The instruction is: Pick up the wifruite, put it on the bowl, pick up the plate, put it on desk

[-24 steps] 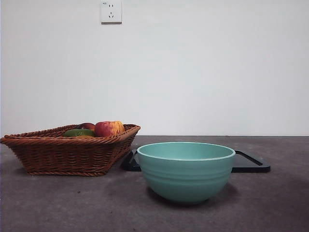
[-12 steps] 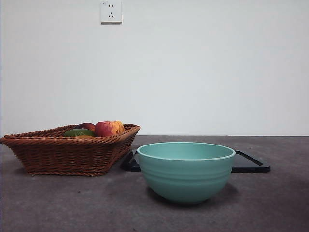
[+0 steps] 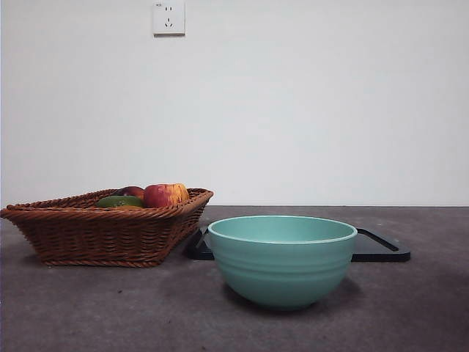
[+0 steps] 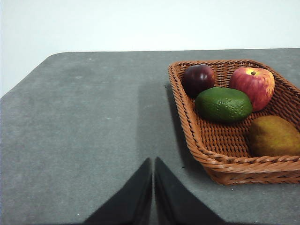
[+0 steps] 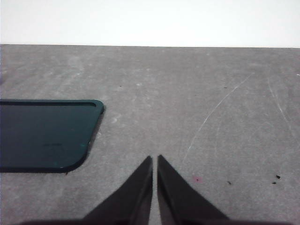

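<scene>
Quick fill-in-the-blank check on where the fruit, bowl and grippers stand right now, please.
1. The brown wifruite lies in the ____.
2. The bowl holds ____ fruit.
3. The jaws of the left gripper and the right gripper are both ____.

Missing words: basket; no; shut
</scene>
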